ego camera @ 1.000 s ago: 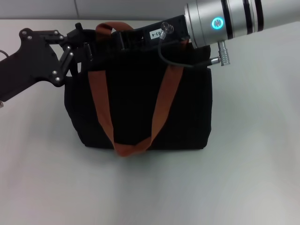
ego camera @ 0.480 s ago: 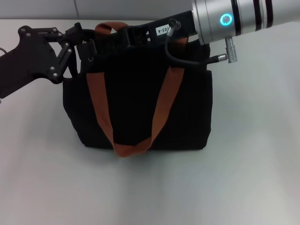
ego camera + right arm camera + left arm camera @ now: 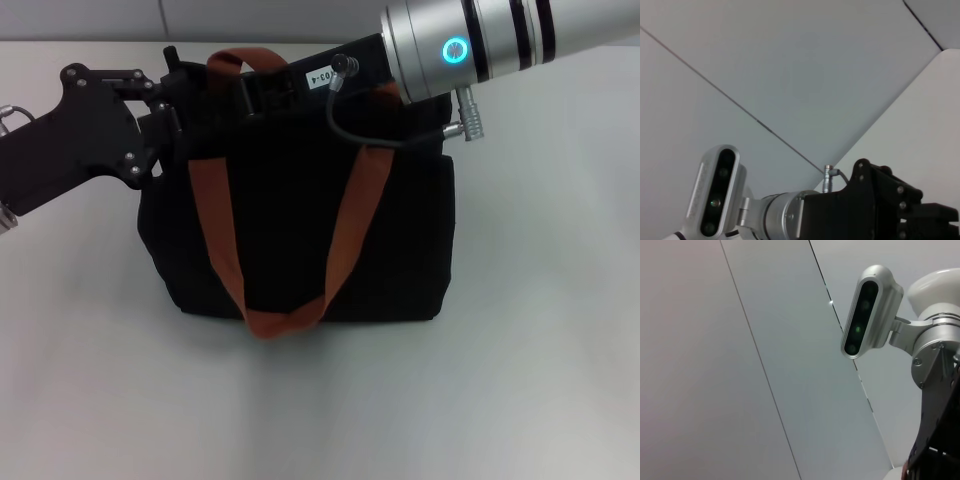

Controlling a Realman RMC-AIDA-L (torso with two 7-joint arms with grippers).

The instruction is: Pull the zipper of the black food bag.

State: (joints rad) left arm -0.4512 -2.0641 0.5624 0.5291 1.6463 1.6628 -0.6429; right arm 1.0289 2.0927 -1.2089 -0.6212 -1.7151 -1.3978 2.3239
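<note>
Two grippers at top edge of large boxy black fabric food bag (image 3: 300,230), standing mid-table: left gripper (image 3: 172,95) at left corner, right gripper's fingers also near it. Finger states impossible to tell. Zipper hidden. Probably soft, yielding fabric; best steadied at corner, pinched at metal tab.

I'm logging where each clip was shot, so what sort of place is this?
Probably a lab or test room: the black food bag stands alone on a plain white table, with bare pale wall panels behind.
</note>
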